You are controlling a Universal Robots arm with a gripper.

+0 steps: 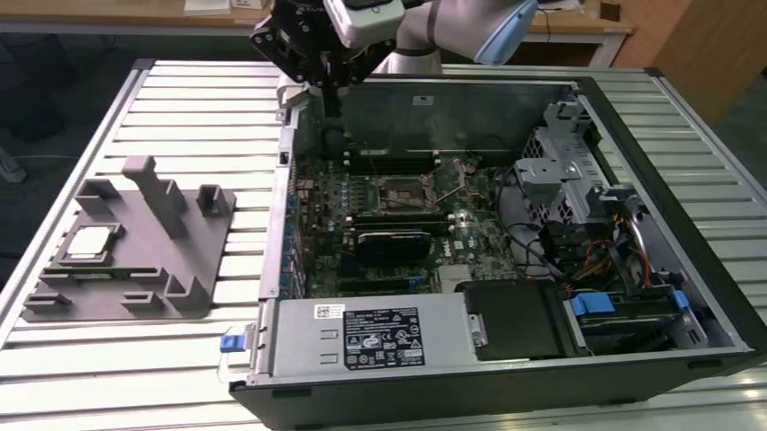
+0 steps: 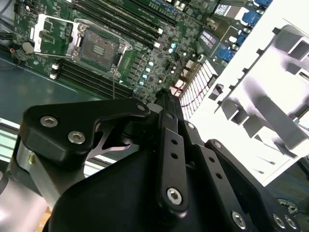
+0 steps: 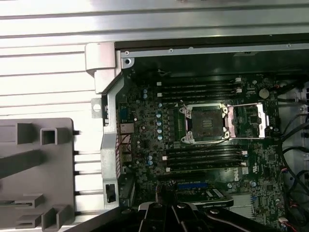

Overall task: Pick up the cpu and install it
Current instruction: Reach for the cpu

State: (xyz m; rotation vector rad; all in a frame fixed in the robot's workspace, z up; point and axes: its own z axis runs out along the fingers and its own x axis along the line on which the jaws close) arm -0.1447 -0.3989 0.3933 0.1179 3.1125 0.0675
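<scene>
The cpu (image 1: 90,243), a small square chip with a silvery top, lies in the grey fixture (image 1: 132,260) on the slatted table, at the exterior view's left. My gripper (image 1: 326,97) hangs over the far left corner of the open computer case (image 1: 504,359), well away from the cpu. Its fingers are shut with nothing between them. The motherboard socket (image 1: 408,190) stands open, its metal frame flipped back. Both wrist views show the open socket (image 2: 99,48) (image 3: 205,121) and part of the grey fixture (image 2: 270,111) (image 3: 34,169), with the shut gripper (image 2: 164,96) in front.
The case holds memory slots (image 3: 200,89) on both sides of the socket, a power supply (image 1: 359,337) at the near side, and a drive cage (image 1: 563,171) with cables at the exterior view's right. The case wall (image 1: 286,180) stands between fixture and motherboard.
</scene>
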